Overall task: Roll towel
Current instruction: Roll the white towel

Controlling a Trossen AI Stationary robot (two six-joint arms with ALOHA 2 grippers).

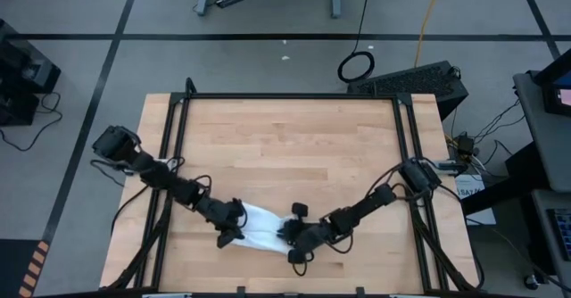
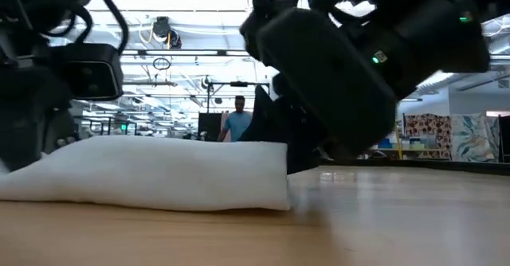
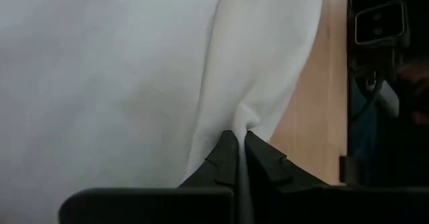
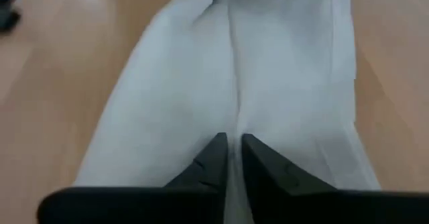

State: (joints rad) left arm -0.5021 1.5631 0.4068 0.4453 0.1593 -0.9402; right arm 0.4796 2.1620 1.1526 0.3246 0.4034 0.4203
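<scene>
The white towel (image 1: 260, 227) lies bunched and folded near the table's front edge, between my two grippers. In the low view it is a low, thick bundle (image 2: 159, 174) resting on the wood. My left gripper (image 1: 234, 229) is shut on the towel's left end (image 3: 239, 131). My right gripper (image 1: 293, 234) is shut on its right end (image 4: 232, 147). My left gripper pinches a fold of the towel (image 3: 241, 120) between its two fingertips, coming slanting down from the table's left. The cloth puckers at the tips; the towel lies on the table. My right gripper pinches a fold at the towel's right end (image 4: 233, 127) between its two fingertips, coming slanting down from the table's right. The towel stretches away from the fingers along the table.
The wooden tabletop (image 1: 294, 146) is bare behind the towel, framed by black rails (image 1: 294, 95). The table's front edge lies close below both grippers. A person (image 2: 237, 123) stands far off in the room behind.
</scene>
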